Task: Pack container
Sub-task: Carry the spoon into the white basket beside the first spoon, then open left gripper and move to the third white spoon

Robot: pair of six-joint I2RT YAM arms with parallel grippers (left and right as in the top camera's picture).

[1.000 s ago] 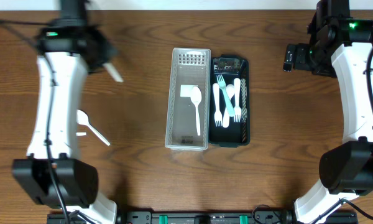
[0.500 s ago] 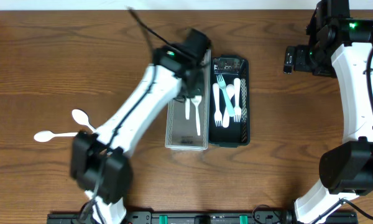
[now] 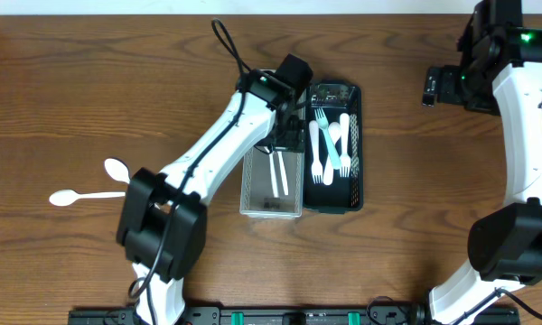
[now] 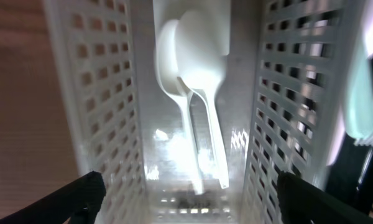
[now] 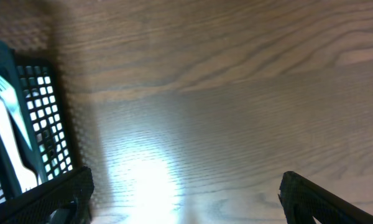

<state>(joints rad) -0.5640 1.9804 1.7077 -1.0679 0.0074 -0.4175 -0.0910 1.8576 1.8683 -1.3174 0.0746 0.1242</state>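
Note:
My left gripper (image 4: 189,202) hangs open over the white perforated container (image 4: 105,93), its dark fingertips (image 4: 81,196) wide apart near the two side walls. Two white spoons (image 4: 196,74) lie side by side on the container's floor, free of the fingers. From overhead the left arm covers the container's (image 3: 249,185) far half. Beside it on the right, the black container (image 3: 354,149) holds white and teal forks (image 3: 330,149). My right gripper (image 5: 186,199) is open over bare wood to the right of the black container (image 5: 46,118).
Two more white spoons (image 3: 117,169) (image 3: 72,197) lie on the wooden table at the left. The left arm's cable (image 3: 228,45) arcs above the containers. The right arm (image 3: 524,135) stands along the right edge.
My left arm swung from the far left to over the white container with a white spoon, then opened; two spoons now lie inside. The right arm barely moved.

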